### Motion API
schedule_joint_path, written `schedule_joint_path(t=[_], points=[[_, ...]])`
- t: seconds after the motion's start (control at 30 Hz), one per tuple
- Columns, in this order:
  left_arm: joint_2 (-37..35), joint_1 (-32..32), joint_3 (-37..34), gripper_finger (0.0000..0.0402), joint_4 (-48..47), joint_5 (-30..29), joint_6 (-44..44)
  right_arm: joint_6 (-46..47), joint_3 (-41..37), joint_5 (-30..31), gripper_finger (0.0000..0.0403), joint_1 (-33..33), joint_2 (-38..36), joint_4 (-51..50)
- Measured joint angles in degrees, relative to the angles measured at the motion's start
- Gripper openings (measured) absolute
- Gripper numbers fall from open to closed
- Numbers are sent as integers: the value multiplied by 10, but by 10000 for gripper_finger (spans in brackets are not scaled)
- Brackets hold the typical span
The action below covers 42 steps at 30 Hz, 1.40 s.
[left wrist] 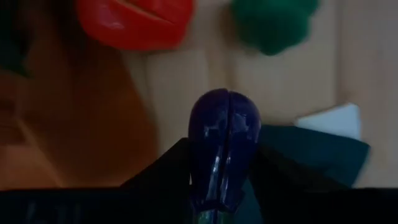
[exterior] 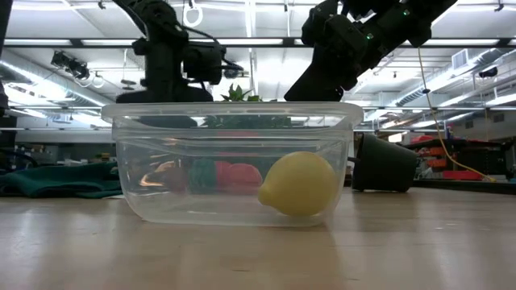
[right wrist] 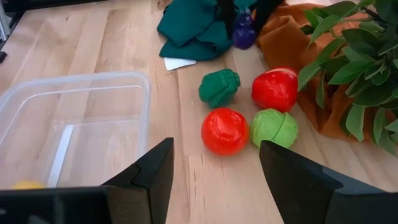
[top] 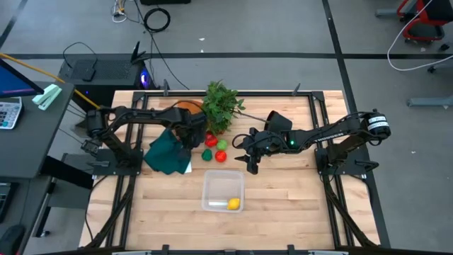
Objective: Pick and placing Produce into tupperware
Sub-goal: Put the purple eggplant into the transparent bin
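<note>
The clear tub [top: 223, 185] lies near the table's near edge with the yellow piece [top: 233, 204] in one corner, and fills the low view [exterior: 234, 161]. Two red pieces [right wrist: 224, 130] [right wrist: 275, 88] and two green ones [right wrist: 219, 87] [right wrist: 273, 127] rest on the wood between the arms. My left gripper [top: 192, 138] is shut on the purple piece [left wrist: 224, 143], over the edge of the green cloth. My right gripper [right wrist: 214, 174] is open and hovers on the near right side of the cluster, touching nothing. My left gripper pinches the purple piece [left wrist: 224, 186] between its two fingers [left wrist: 168, 171], coming from above and pointing down. The piece's rounded end [left wrist: 224, 112] sticks out past the fingertips. Whether it is lifted clear of the cloth, I cannot tell.
A leafy green plant [top: 221, 105] lies toward the far edge on an orange cloth [top: 185, 108], its black pot [exterior: 385, 163] on its side. A dark green cloth [top: 168, 154] with a white card under it lies to the left of the cluster.
</note>
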Motion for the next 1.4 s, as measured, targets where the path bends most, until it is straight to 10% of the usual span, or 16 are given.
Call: schedule_joint_path(t=[0.6,1.4], points=[[-17,-172,91,159,-50,0,-95,-26,0,5,195,21,-34,-11],[-52,-212,127,155,75,-18,-138,22,-163,134,168,165,-249,90]])
